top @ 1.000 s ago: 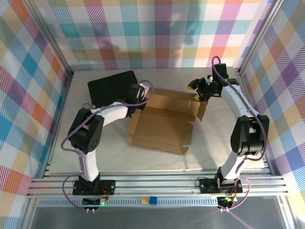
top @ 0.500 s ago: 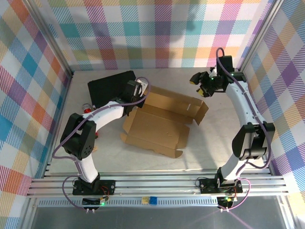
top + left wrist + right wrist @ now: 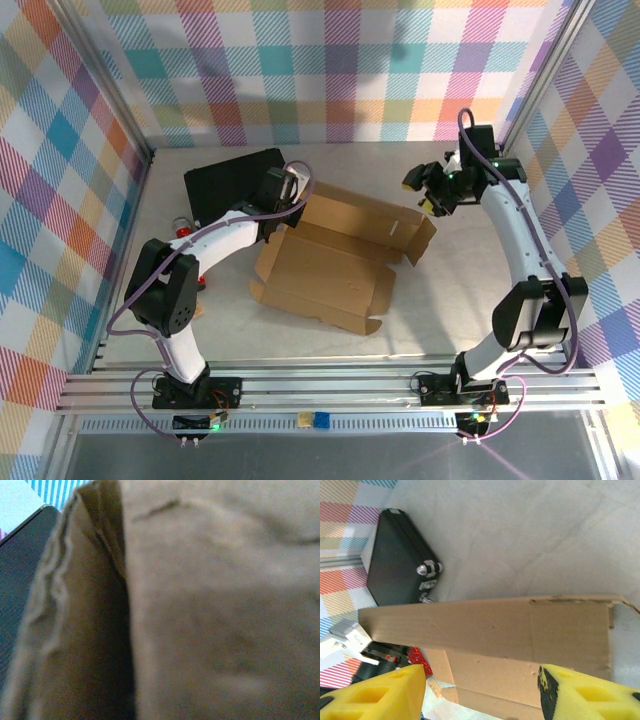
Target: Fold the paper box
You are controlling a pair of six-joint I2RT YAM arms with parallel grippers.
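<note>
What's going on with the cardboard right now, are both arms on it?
The paper box lies partly folded in the middle of the table, its rear wall standing up. The left pincer is shut at the box's rear left corner, apparently pinching a flap beside the black case. The right pincer is open, hovering by the raised right end flap with nothing between its fingers.

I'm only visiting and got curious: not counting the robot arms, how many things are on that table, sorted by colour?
Brown: 1, the paper box
Black: 1, the case
Red: 1, a small object, mostly hidden
Tan: 1, a small piece near the red object
Total: 4
</note>
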